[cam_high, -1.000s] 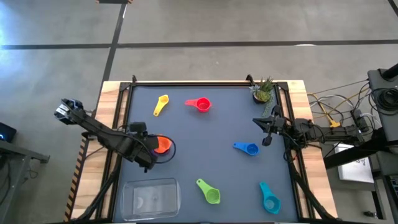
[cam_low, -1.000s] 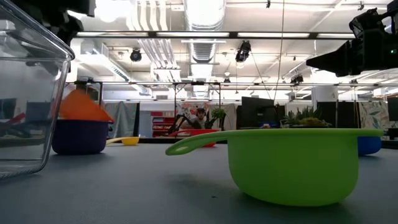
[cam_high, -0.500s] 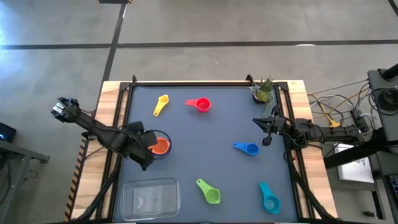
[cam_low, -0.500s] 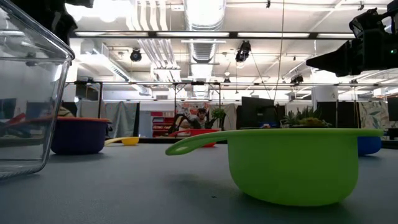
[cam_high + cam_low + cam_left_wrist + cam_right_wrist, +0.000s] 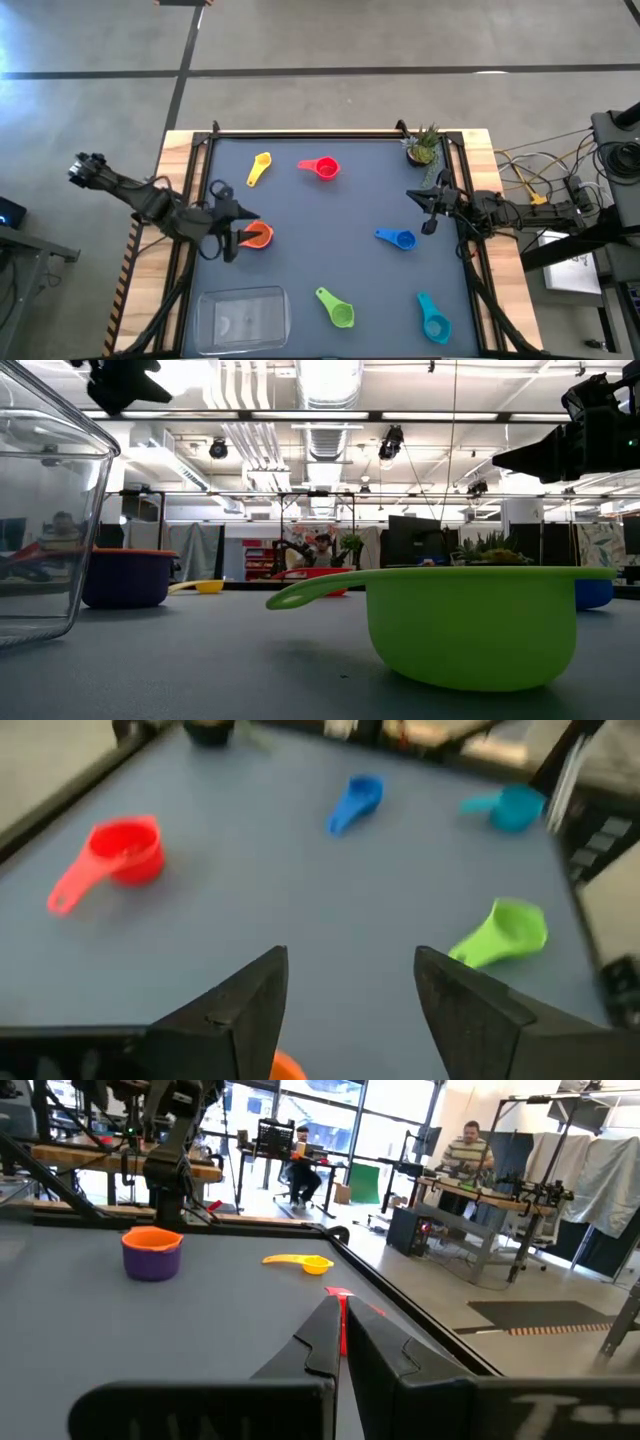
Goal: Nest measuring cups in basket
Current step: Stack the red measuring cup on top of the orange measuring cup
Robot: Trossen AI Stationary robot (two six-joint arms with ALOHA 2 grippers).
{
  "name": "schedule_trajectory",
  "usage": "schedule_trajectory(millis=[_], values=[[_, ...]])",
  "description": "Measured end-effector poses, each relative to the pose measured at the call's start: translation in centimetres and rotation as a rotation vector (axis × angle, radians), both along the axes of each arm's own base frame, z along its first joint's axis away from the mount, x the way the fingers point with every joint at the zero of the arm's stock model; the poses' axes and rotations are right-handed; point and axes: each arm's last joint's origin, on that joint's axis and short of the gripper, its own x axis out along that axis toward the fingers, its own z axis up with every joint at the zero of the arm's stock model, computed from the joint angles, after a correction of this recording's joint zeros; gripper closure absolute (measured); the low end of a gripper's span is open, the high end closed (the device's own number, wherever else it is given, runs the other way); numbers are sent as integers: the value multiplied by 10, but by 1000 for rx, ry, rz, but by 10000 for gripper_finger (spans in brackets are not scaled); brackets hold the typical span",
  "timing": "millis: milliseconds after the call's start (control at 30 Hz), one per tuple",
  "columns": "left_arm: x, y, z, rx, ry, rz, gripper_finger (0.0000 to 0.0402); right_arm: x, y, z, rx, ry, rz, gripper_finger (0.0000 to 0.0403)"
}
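The left pincer (image 5: 232, 228) hangs over the left part of the bench (image 5: 330, 215), its fingers (image 5: 240, 1010) spread wide and holding nothing, just beside the orange cup (image 5: 257, 236). That orange cup sits nested inside the purple cup (image 5: 126, 578), the pair resting on the bench surface, clear of the fingers. The basket (image 5: 242, 320) lies near the front left corner of the bench, apart from the nested pair, and appears to contain nothing. The green cup (image 5: 337, 309) rests just to the right of the basket near the front edge. The teal cup (image 5: 432, 318) lies at the front right. The blue cup (image 5: 397, 238) sits right of centre. The red cup (image 5: 321, 168) and the yellow cup (image 5: 259, 167) lie side by side, not touching, toward the back edge. A small potted plant (image 5: 423, 147) stands at the back right corner. The right pincer (image 5: 428, 209) waits above the right edge of the bench, near the blue cup, its fingers pressed together with nothing between them. People are visible in the room beyond the bench.
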Motion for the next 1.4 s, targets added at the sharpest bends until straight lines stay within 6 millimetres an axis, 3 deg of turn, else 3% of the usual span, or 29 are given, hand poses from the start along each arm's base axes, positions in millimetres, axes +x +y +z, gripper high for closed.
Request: schedule_trajectory(millis=[167, 567, 800, 1100, 1400], values=[[-5, 15, -8, 29, -108, 27, 213, 0, 0, 0, 0, 0, 0, 394], [7, 51, -16, 65, -41, 95, 214, 0, 0, 0, 0, 0, 0, 394], [37, 76, -32, 21, 23, 24, 214, 0, 0, 0, 0, 0, 0, 394], [75, 112, -51, 116, 42, 15, 214, 0, 0, 0, 0, 0, 0, 394], [119, 150, -34, 158, 115, -44, 173, 0, 0, 0, 0, 0, 0, 394]])
